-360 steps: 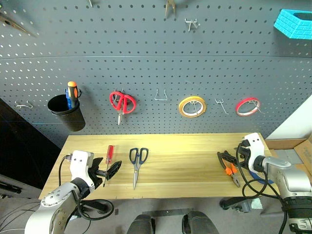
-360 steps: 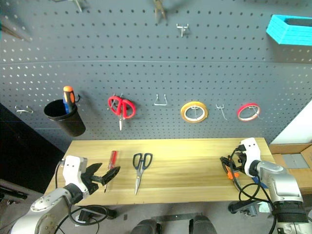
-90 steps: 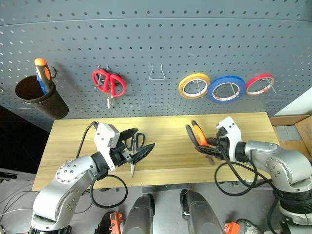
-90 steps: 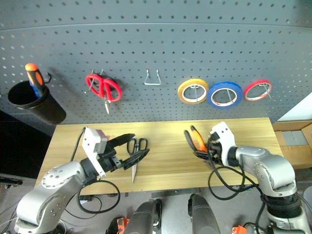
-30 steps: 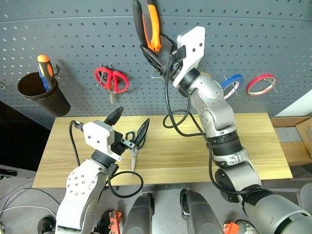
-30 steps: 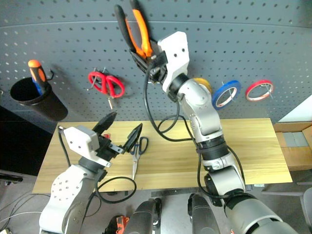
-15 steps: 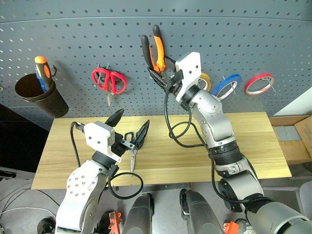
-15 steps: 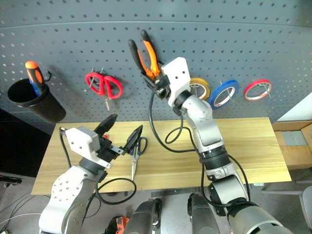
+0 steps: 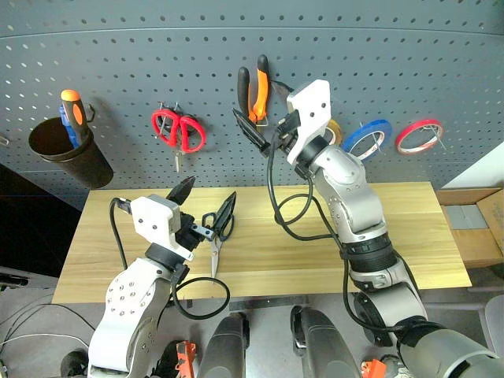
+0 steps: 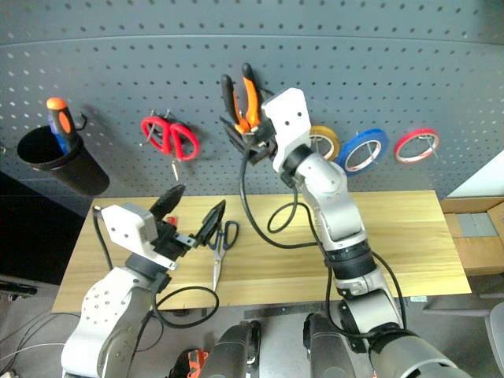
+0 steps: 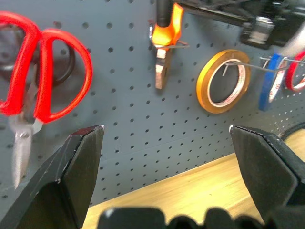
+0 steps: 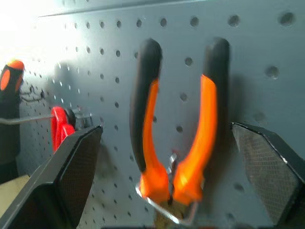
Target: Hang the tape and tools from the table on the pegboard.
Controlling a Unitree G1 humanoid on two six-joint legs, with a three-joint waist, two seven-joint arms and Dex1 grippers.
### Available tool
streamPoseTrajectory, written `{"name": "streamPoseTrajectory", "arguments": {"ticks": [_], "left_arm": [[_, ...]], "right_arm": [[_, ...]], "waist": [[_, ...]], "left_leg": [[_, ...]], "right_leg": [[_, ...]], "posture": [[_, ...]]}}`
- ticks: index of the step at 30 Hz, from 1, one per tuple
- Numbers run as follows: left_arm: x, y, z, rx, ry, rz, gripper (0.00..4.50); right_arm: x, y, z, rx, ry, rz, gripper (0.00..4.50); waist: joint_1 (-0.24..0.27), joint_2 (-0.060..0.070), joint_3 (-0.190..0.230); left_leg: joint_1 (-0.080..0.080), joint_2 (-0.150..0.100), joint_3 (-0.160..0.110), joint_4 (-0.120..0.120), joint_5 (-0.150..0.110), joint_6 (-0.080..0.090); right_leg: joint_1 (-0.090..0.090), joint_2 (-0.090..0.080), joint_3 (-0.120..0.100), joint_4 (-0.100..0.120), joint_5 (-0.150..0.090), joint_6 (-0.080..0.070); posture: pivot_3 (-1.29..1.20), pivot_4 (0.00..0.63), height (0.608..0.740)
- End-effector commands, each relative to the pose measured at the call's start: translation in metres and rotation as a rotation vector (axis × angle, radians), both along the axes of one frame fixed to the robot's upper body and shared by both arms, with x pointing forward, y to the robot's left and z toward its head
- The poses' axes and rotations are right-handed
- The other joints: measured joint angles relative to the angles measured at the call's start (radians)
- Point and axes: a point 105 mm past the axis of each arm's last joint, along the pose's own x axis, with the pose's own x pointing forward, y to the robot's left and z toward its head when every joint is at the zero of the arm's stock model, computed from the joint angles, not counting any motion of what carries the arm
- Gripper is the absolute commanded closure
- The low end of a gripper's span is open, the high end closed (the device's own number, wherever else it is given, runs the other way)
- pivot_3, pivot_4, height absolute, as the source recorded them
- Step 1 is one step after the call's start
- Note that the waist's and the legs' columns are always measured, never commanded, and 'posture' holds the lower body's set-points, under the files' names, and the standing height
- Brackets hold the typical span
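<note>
Pliers with orange-and-black handles [image 12: 177, 129] hang nose-down on a wire hook of the dark grey perforated pegboard [image 9: 394, 63], handles upward, so the hook carries their weight. The right hand [image 9: 264, 134] stands before them with fingers spread wide, gripping nothing. The thin blue ring of tape [image 9: 368, 138] hangs on its own hook between the yellow tape ring [image 11: 223, 80] and the red one [image 9: 419, 135]. The dark blue-handled scissors [image 9: 213, 236] lie flat on the light wooden desk [image 9: 409, 228]; the left hand [image 9: 206, 209] hovers over them, fingers apart and empty, pointing level at the pegboard. The red-handled screwdriver I cannot locate.
</note>
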Motion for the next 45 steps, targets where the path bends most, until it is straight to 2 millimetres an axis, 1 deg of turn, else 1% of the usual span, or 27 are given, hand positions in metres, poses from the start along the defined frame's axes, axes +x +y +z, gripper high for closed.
{"name": "streamPoseTrajectory", "arguments": {"ticks": [1,4,5,8,9,11,13,15,16,17,18,19,20,22,25,30,36,41,45], "left_arm": [[-0.005,0.009,-0.002,-0.027,0.021,0.022,0.0],[-0.006,0.019,-0.017,-0.053,0.108,0.046,0.0],[-0.008,0.021,-0.026,-0.059,0.163,0.036,0.0],[-0.008,0.028,-0.048,-0.089,0.303,0.039,0.0],[-0.008,0.03,-0.052,-0.097,0.329,0.047,0.0],[-0.001,0.04,-0.068,-0.103,0.433,0.123,0.0],[0.006,0.046,-0.073,-0.071,0.47,0.176,0.0],[0.014,0.049,-0.085,-0.005,0.568,0.238,0.0],[0.018,0.051,-0.087,0.004,0.593,0.269,0.0],[0.024,0.056,-0.097,0.017,0.659,0.328,0.0],[0.026,0.057,-0.106,0.034,0.72,0.362,0.0],[0.027,0.054,-0.112,0.054,0.744,0.363,0.0],[0.026,0.05,-0.118,0.06,0.781,0.358,0.0],[0.025,0.045,-0.127,0.061,0.84,0.358,0.0],[0.023,0.046,-0.138,0.085,0.902,0.4,0.0],[0.032,0.028,-0.138,0.044,0.89,0.351,0.0],[0.041,0.014,-0.138,0.034,0.878,0.32,0.0],[0.044,0.016,-0.15,0.085,0.926,0.374,0.0],[0.051,0.012,-0.155,0.109,0.944,0.381,0.0]], "right_arm": [[-0.016,-0.018,0.006,0.02,-0.019,-0.001,0.02],[-0.029,-0.037,-0.002,0.013,0.014,-0.011,0.02],[-0.034,-0.042,-0.006,0.014,0.044,0.005,0.02],[-0.048,-0.046,-0.025,-0.026,0.141,0.082,0.02],[-0.051,-0.046,-0.029,-0.04,0.161,0.1,0.02],[-0.06,-0.045,-0.047,-0.082,0.265,0.167,0.02],[-0.072,-0.043,-0.076,-0.205,0.367,0.234,0.02],[-0.075,-0.046,-0.1,-0.24,0.473,0.24,0.02],[-0.076,-0.048,-0.11,-0.25,0.51,0.243,0.02],[-0.078,-0.049,-0.123,-0.258,0.551,0.251,0.02],[-0.08,-0.049,-0.133,-0.267,0.578,0.265,0.02],[-0.081,-0.05,-0.14,-0.276,0.593,0.268,0.02],[-0.082,-0.051,-0.144,-0.282,0.599,0.267,0.02],[-0.082,-0.051,-0.148,-0.291,0.599,0.265,0.02],[-0.081,-0.051,-0.148,-0.287,0.596,0.257,0.02],[-0.083,-0.049,-0.149,-0.28,0.601,0.258,0.02],[-0.086,-0.048,-0.15,-0.276,0.608,0.257,0.02],[-0.086,-0.047,-0.151,-0.278,0.61,0.255,0.02],[-0.086,-0.047,-0.152,-0.282,0.616,0.255,0.02]], "waist": [[0.0,0.0,0.0],[0.0,0.0,0.0],[0.0,0.0,0.0],[-0.002,0.0,0.0],[-0.003,0.0,0.0],[-0.004,0.0,0.0],[-0.002,0.0,0.0],[0.0,-0.002,0.0],[0.001,-0.002,0.0],[-0.002,-0.002,0.001],[-0.007,-0.002,0.001],[0.002,-0.006,0.0],[0.002,-0.006,0.0],[0.0,-0.006,0.0],[-0.002,-0.01,0.002],[0.001,-0.01,0.002],[0.003,-0.011,0.002],[0.001,-0.011,0.002],[0.001,-0.012,0.003]], "left_leg": [[0.0,0.0,0.0,0.0,0.0,0.0],[0.0,0.0,0.0,0.0,0.0,0.0],[0.0,0.0,0.0,0.0,0.0,0.0],[0.0,0.0,0.0,0.0,0.0,0.0],[0.001,0.0,0.0,0.0,0.0,0.0],[0.001,0.0,0.0,0.0,0.0,0.001],[0.003,0.0,0.0,0.0,0.001,0.002],[0.004,0.0,-0.001,0.0,0.001,0.002],[0.004,0.0,-0.002,0.0,0.002,0.003],[0.005,0.0,-0.002,0.0,0.002,0.003],[0.005,0.0,0.0,0.0,0.002,0.003],[0.007,0.0,0.003,0.0,0.002,0.003],[0.009,0.001,-0.002,-0.001,0.002,0.003],[0.008,0.0,-0.001,-0.001,0.002,0.003],[0.008,0.0,0.001,-0.001,0.002,0.002],[0.008,0.0,-0.001,-0.002,0.003,0.0],[0.008,0.0,-0.001,-0.002,0.003,-0.001],[0.008,0.0,-0.001,-0.002,0.003,-0.001],[0.008,0.0,-0.001,-0.002,0.003,-0.001]], "right_leg": [[0.0,0.0,0.0,0.0,0.0,0.0],[0.0,0.0,0.0,0.0,0.0,0.0],[0.0,0.0,0.0,0.0,0.0,0.0],[0.0,0.0,0.0,0.0,0.0,0.0],[0.0,0.0,0.0,0.0,0.0,0.0],[0.001,0.0,0.0,0.002,0.0,0.0],[0.001,0.001,0.0,0.003,0.0,0.0],[0.003,0.001,-0.001,0.004,0.0,0.0],[0.003,0.001,-0.001,0.004,0.0,0.0],[0.004,0.001,-0.001,0.004,0.0,0.0],[0.003,0.002,0.0,0.004,0.0,0.0],[0.004,0.001,0.002,0.004,0.0,0.0],[0.007,0.003,-0.001,0.004,0.0,0.001],[0.007,0.003,0.0,0.004,0.0,0.001],[0.006,0.001,0.001,0.003,0.0,0.001],[0.006,0.001,0.0,0.004,0.0,0.001],[0.006,0.001,0.0,0.003,0.0,0.001],[0.006,0.001,0.0,0.003,0.0,0.001],[0.006,0.001,0.0,0.003,-0.001,0.001]], "posture": [[0.02,0.308,0.74],[0.01,0.307,0.74],[0.0,0.308,0.74],[-0.01,0.31,0.74],[-0.01,0.31,0.74],[-0.01,0.312,0.74],[-0.01,0.314,0.74],[0.0,0.317,0.74],[0.0,0.319,0.74],[0.01,0.322,0.74],[0.02,0.323,0.74],[0.02,0.323,0.74],[0.02,0.323,0.74],[0.01,0.324,0.74],[0.01,0.326,0.74],[0.0,0.33,0.74],[-0.01,0.335,0.74],[-0.01,0.339,0.74],[-0.01,0.342,0.74]]}}
